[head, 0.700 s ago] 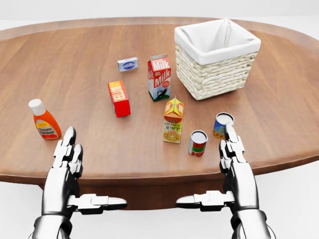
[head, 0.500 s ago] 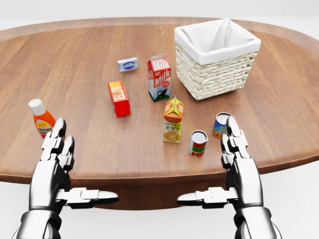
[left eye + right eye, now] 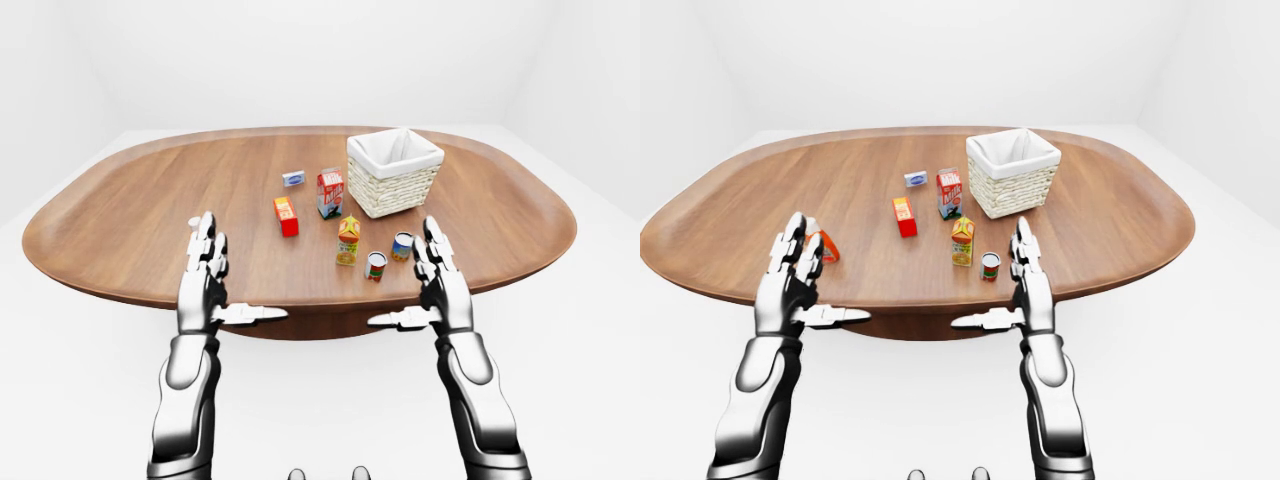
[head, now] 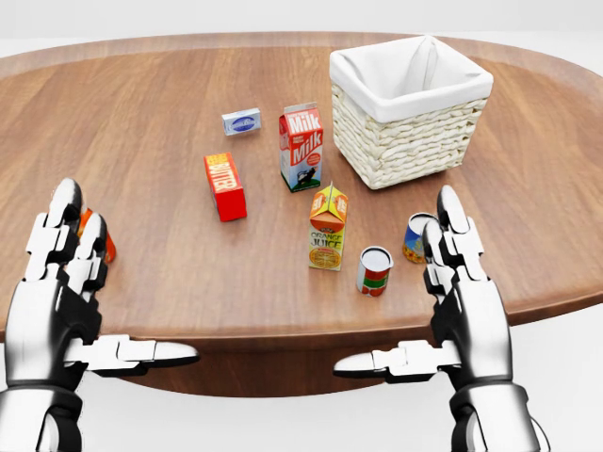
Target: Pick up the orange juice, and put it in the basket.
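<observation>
Clutter on an oval wooden table point(image 4: 170, 85).

In the head view, a milk carton point(image 4: 301, 147) stands upright at centre, with a small blue-and-white box point(image 4: 241, 121) up and to its left and a red box point(image 4: 225, 186) lower left of it. Two cans sit in the lower right part: one red-and-green point(image 4: 374, 271), and one blue-and-yellow point(image 4: 415, 235) just right of it, partly hidden. An orange bottle point(image 3: 824, 243) stands near the table's left edge in the right-eye view.
</observation>
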Robot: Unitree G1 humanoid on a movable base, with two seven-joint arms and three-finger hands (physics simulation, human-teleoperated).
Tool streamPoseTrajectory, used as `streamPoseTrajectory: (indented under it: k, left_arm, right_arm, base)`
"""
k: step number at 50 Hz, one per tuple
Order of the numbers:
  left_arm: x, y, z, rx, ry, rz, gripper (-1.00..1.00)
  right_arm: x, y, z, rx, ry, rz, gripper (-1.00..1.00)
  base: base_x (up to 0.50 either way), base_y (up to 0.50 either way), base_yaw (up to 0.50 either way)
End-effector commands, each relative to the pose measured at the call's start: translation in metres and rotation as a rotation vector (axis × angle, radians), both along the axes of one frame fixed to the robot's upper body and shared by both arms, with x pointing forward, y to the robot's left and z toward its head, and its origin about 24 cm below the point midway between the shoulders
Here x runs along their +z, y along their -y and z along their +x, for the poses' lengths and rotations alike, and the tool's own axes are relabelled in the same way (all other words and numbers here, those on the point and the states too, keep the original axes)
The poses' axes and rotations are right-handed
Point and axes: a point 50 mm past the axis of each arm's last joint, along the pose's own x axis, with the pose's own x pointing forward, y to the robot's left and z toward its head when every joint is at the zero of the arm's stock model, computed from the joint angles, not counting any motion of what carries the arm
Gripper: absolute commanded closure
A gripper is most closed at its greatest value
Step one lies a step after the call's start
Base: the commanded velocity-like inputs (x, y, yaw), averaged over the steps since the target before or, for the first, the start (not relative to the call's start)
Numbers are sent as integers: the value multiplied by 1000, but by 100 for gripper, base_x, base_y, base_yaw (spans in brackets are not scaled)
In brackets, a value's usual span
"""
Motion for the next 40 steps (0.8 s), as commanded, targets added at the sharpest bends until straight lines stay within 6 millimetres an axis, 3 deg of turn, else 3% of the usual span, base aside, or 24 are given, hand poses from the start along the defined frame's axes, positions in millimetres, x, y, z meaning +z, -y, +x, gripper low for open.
streamPoseTrajectory:
  k: [1, 6, 16, 27, 40]
  left_arm:
    - [37, -9, -13, -3, 163, 13, -100]
    - [54, -6, -23, -51, 233, 109, -100]
    - [90, -39, -29, 12, 388, 121, -100]
    - [94, -55, -38, 11, 387, 184, -100]
    - [106, -73, -46, 76, 451, 133, -100]
  right_arm:
    - [23, -1, -4, -2, 99, 5, -100]
    - [29, -3, -7, 3, 128, 2, -100]
    - [43, -7, -11, 9, 189, -1, -100]
    - [70, -11, -22, 11, 319, -14, -100]
    - [98, -20, -38, 37, 460, -50, -100]
  base:
    - [0, 0, 0]
    - [0, 0, 0]
    - [0, 0, 0]
    - [0, 0, 0]
    - [0, 0, 0]
